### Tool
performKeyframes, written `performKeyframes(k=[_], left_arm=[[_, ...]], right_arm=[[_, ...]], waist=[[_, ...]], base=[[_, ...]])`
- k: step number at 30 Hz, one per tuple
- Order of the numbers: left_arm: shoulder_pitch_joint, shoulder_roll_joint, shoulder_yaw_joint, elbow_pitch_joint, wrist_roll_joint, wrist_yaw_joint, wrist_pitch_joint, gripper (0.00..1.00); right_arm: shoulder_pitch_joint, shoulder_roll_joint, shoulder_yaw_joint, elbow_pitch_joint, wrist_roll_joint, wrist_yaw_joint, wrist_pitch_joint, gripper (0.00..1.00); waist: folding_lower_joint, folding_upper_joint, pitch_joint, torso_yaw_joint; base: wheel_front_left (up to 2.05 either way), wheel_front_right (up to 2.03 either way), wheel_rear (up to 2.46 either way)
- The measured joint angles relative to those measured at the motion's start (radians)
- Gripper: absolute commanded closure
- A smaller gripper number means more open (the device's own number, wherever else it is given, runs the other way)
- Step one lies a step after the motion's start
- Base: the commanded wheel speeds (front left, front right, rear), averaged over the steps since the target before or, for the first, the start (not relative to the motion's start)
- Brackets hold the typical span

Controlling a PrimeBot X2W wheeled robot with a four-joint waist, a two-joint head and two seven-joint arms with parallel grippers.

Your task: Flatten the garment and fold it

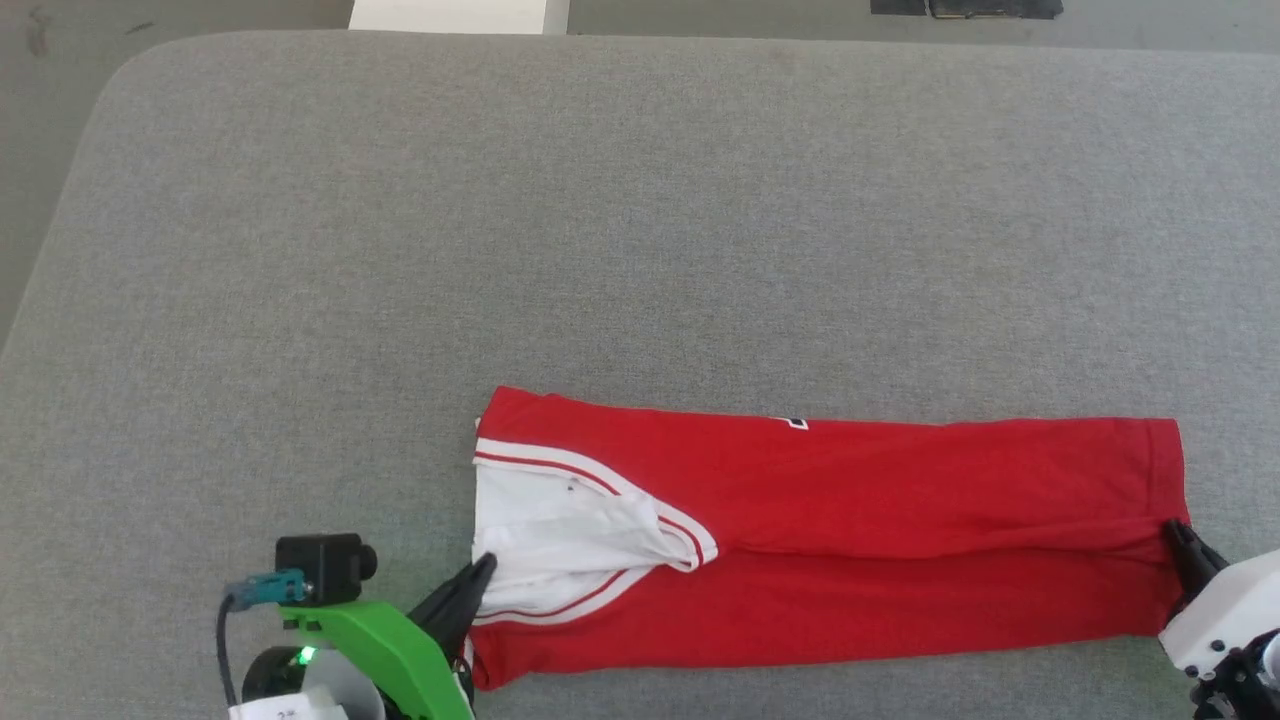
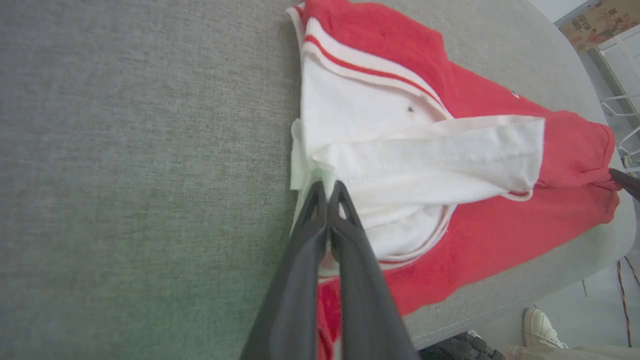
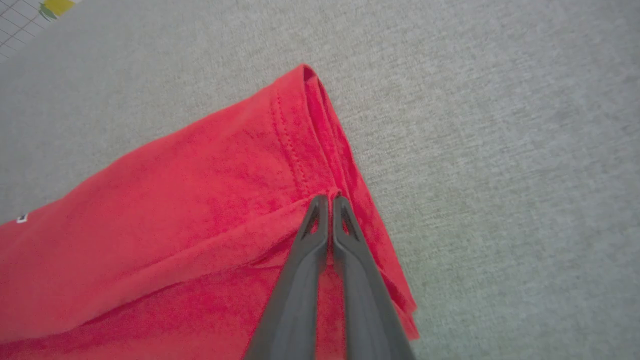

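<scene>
The garment point(image 1: 850, 520) lies on the grey table as a long red strip folded lengthwise, white sleeve and striped trim at its left end. My left gripper point(image 1: 485, 565) is shut on the white sleeve fabric at that end; the left wrist view shows its closed tips point(image 2: 327, 186) pinching the garment point(image 2: 475, 235) at the sleeve edge. My right gripper point(image 1: 1172, 528) is shut on the red hem at the right end. Its closed tips point(image 3: 329, 197) sit on a crease of the garment point(image 3: 175, 210). A small white corner of the number peeks out at the far edge.
The grey padded table point(image 1: 600, 200) stretches far beyond the garment, with its near edge point(image 2: 500, 305) close behind it. A person's white shoe point(image 2: 542, 330) stands on the floor by that edge. A cardboard box point(image 2: 600, 22) is off past the table.
</scene>
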Motion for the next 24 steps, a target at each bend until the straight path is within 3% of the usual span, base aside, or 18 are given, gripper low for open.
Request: performKeyframes(k=[1,2,3,5,7,8,14,16,19,24], left_arm=[[-0.004,-0.007,0.0,0.012,0.0,0.0,-0.004,1.0],[-0.013,-0.017,0.001,0.029,0.0,0.003,-0.009,0.89],[-0.023,-0.025,0.0,0.042,0.0,0.004,-0.009,0.82],[-0.041,-0.034,-0.002,0.065,0.0,0.004,-0.011,0.57],[-0.057,-0.04,-0.004,0.082,0.0,0.004,-0.016,0.09],[-0.062,-0.043,-0.004,0.086,0.0,0.004,-0.02,0.0],[-0.076,-0.055,0.011,0.08,0.001,0.008,-0.055,0.0],[-0.071,-0.055,0.031,0.051,0.006,0.031,-0.085,0.0],[-0.051,-0.05,0.068,-0.003,0.043,0.082,-0.161,0.0],[-0.013,-0.047,0.162,-0.095,0.185,0.203,-0.382,0.0]], right_arm=[[-0.002,0.001,0.001,0.008,-0.001,0.0,-0.004,0.63],[-0.008,0.001,0.002,0.019,-0.004,0.0,-0.006,0.27],[-0.014,0.001,0.005,0.028,-0.008,0.0,-0.009,0.02],[-0.027,0.002,0.007,0.049,-0.01,0.0,-0.012,0.0],[-0.041,0.001,0.011,0.067,-0.015,0.0,-0.021,0.0],[-0.047,0.001,0.012,0.072,-0.016,0.0,-0.022,0.0],[-0.06,-0.008,0.013,0.055,-0.002,0.0,-0.023,0.0],[-0.056,-0.018,0.012,0.012,0.009,0.0,-0.013,0.0],[-0.036,-0.02,-0.003,-0.059,0.03,0.0,-0.005,0.0],[0.011,-0.021,-0.022,-0.144,0.027,0.0,-0.002,0.0]], waist=[[0.0,0.0,0.001,0.0],[0.0,0.0,0.002,0.0],[0.0,0.0,0.004,0.0],[0.0,0.0,0.008,-0.001],[0.0,0.0,0.012,-0.002],[0.0,0.0,0.014,-0.003],[0.0,0.0,0.012,0.001],[0.0,0.0,0.006,0.002],[0.0,0.0,-0.007,0.005],[0.0,0.0,-0.026,0.007]], base=[[0.0,0.0,0.0],[0.0,0.0,0.0],[0.0,0.0,0.0],[0.0,0.0,0.0],[0.0,0.0,0.0],[0.0,0.0,0.0],[0.0,0.0,0.0],[0.0,0.0,0.0],[0.0,0.0,0.0],[0.0,0.0,0.0]])
